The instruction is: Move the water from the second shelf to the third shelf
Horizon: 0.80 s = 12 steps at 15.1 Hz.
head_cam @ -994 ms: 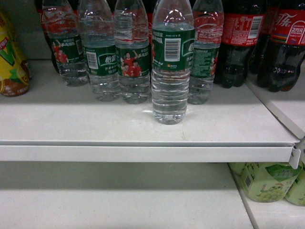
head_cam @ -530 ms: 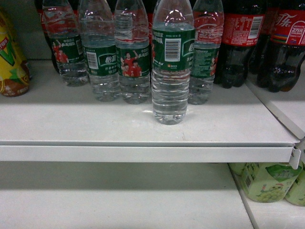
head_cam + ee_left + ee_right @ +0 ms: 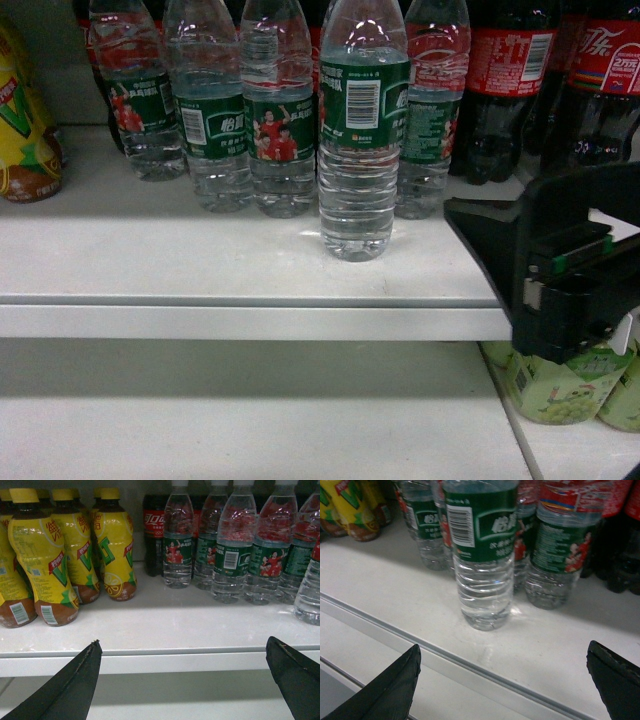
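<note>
The water is a clear ribbed bottle (image 3: 362, 150) with a dark green label. It stands upright on the white shelf (image 3: 150, 250), ahead of a row of like bottles (image 3: 210, 130). My right gripper (image 3: 500, 235) is open and holds nothing. It hovers at the shelf's front edge, right of the water and apart from it. In the right wrist view the water (image 3: 482, 560) stands beyond the wide-open right gripper (image 3: 504, 652), slightly left of centre. My left gripper (image 3: 182, 647) is open and holds nothing. It sits before the shelf lip, and the water bottles (image 3: 235, 555) stand far ahead to its right.
Yellow tea bottles (image 3: 25, 120) (image 3: 60, 560) crowd the shelf's left end. Dark cola bottles (image 3: 510, 90) stand to the right of the water. A lower white shelf (image 3: 250, 420) lies beneath, with pale green drink bottles (image 3: 560, 380) at its right. The shelf has a raised front lip (image 3: 250, 320).
My right gripper has come into the head view from the right, level with the shelf edge. The bottles have not moved.
</note>
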Motion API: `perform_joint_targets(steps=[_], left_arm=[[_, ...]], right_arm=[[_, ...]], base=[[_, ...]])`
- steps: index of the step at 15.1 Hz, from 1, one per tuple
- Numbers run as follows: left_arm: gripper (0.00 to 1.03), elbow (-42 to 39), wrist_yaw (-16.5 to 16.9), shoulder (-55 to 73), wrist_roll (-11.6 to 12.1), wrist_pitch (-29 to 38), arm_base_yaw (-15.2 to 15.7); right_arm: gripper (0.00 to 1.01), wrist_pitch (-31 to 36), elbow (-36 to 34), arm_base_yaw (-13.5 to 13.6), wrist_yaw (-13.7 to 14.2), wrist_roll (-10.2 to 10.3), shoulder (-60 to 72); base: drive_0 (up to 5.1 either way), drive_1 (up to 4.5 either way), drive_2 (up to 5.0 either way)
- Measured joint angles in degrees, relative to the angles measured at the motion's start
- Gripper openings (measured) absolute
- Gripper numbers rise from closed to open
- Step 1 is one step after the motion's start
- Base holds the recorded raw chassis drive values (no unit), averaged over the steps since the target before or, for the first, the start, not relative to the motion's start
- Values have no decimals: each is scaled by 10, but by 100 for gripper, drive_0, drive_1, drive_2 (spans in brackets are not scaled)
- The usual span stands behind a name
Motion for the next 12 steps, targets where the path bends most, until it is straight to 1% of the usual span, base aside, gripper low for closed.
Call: perform_joint_targets(steps=[3,5,6,9,12], left_arm=[[98,0,0,0,0,0,0],[98,0,0,0,0,0,0],[98,0,0,0,0,0,0],[98,0,0,0,0,0,0],[98,0,0,0,0,0,0]], right_arm=[[98,20,36,37,3,15,33],[98,28,69,55,12,27,64],[98,26,85,61,14,32,77],[98,17,141,73,40,41,116],[98,-10,191,76,69,58,152]], base=[[0,0,0],[0,0,0],[0,0,0],[0,0,0],[0,0,0]])
